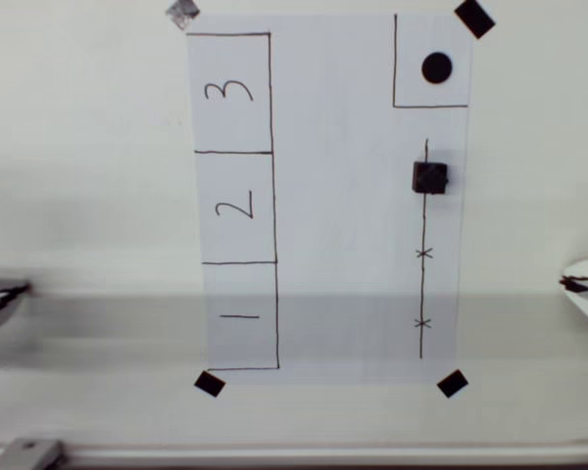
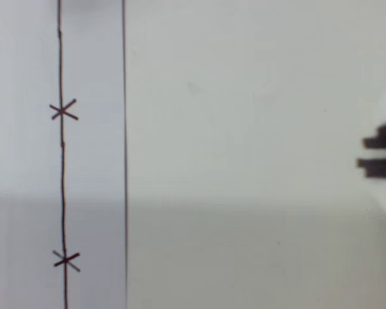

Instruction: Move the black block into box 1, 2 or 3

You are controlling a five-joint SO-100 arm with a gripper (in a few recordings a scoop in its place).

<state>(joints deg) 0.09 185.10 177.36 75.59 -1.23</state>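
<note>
Overhead view: a white paper sheet [image 1: 343,196] is seen lying flat on a pale desk [image 1: 78,147], held at its corners by black tape squares [image 1: 452,383], the upper left corner piece [image 1: 183,13] looking grey. Down the left side of the sheet three hand-drawn rectangles are stacked, marked with sideways numerals: box 3 [image 1: 229,92] at the top, box 2 [image 1: 234,207] in the middle and box 1 [image 1: 239,315] at the bottom. All three are seen with nothing inside but their numerals. At the upper right a smaller drawn square [image 1: 431,64] holds a black dot [image 1: 436,68]. Below it a long drawn line [image 1: 423,284] runs down the right side of the sheet, crossed by two small x marks [image 1: 423,254]. The black block [image 1: 429,177] sits on the upper part of this line, just below the small square and well apart from the three boxes.

At the right edge of the overhead view a pale part with a dark tip is seen, taken to be the pincer [image 1: 580,284], off the paper and well apart from the block. In the wrist view the line [image 2: 63,161] with its two x marks and the paper's edge [image 2: 124,154] are shown at the left, and dark stepped shapes [image 2: 381,158] at the right edge. How far the pincer is open cannot be told; nothing is seen held in it
</note>
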